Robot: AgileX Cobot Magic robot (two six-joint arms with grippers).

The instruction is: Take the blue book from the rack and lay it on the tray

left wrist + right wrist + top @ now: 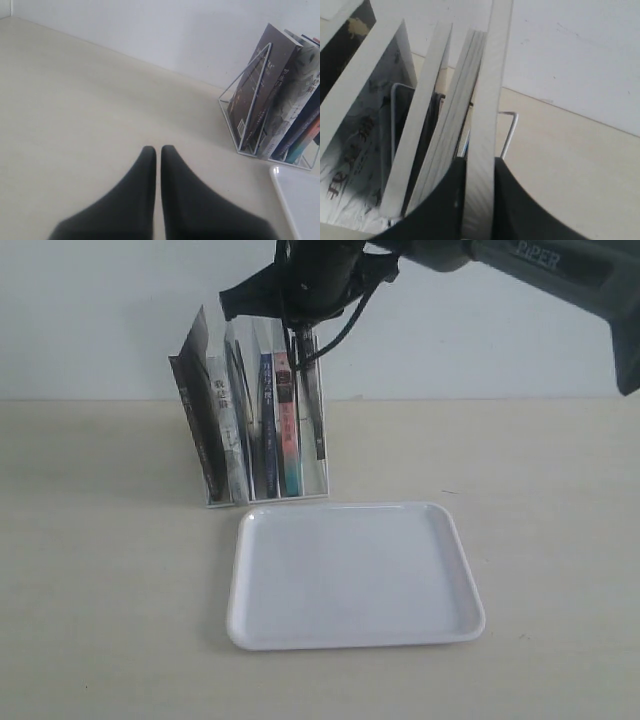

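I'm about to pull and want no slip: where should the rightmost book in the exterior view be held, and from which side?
By its top edge, from above. The rightmost book stands on end in the rack with a neighbour close beside one cover, so only the top is free. The right tool is shut there, one finger on each cover.

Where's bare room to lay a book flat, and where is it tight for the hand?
The flat white rectangular plastic tray in front of the white wire rack is bare throughout. Open beige tabletop lies on either side of the tray. Crowded: the rack's slots, packed with books, where the right hand grips one.
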